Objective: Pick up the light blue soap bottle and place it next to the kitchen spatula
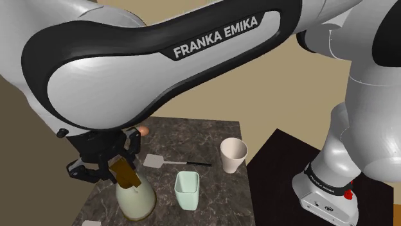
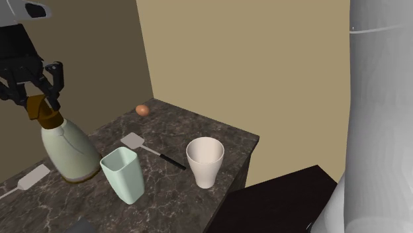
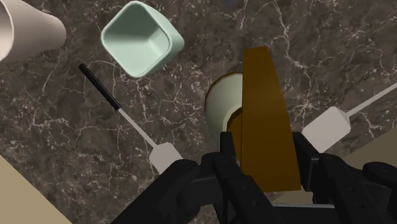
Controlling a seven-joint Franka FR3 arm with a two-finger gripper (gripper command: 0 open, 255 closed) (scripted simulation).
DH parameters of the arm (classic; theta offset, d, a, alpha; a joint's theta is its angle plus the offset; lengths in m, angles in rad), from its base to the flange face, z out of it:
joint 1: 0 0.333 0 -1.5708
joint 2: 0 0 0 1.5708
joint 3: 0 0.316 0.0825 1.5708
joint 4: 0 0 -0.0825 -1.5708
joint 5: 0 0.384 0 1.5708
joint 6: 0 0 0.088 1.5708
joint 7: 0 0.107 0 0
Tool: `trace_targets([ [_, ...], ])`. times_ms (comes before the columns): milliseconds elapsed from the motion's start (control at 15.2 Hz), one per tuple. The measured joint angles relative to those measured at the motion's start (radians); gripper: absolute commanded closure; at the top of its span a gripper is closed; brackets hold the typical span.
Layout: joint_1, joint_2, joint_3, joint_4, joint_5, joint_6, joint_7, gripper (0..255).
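One soap bottle (image 1: pixel 136 199) stands upright on the dark marble countertop (image 1: pixel 193 128), close to the countertop's edge nearest the shoulder camera. Its body reads pale greenish-cream and it carries a brown pump head. The gripper (image 1: pixel 119 168) is directly above the bottle. In the wrist view the gripper (image 3: pixel 266 149) has a black finger on each side of the pump head, with the inner faces against its flanks. The jaws are narrowed to the width of the head and clasp it. The bottle's base sits on the countertop.

Two spatulas are present. The black-handled spatula (image 2: pixel 149 149) lies flat in the middle of the countertop, well apart from the bottle. The pale green square cup (image 2: pixel 122 173) stands nearer the shoulder camera than this spatula. The white spatula (image 2: pixel 30 177) lies just beside the bottle on its other side, toward the countertop's edge at the second exterior view's left.

Further items:
- The square cup (image 1: pixel 186 189) stands upright just beside the bottle, not touching it.
- A cream round cup (image 1: pixel 233 154) stands upright near the countertop's edge on the robot's side.
- A brown egg (image 2: pixel 142 110) rests at the corner against the tan wall.
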Motion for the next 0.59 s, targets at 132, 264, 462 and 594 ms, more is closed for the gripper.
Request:
trace_targets([
  [132, -0.002, 0.001, -0.001, -0.027, -0.001, 0.027, 0.002, 255],
  [264, -0.002, 0.007, -0.003, -0.041, -0.004, 0.047, 0.003, 255],
  [462, -0.004, 0.013, -0.005, -0.073, -0.008, 0.084, 0.005, 255],
  [594, -0.004, 0.014, -0.005, -0.080, -0.009, 0.092, 0.006, 255],
])
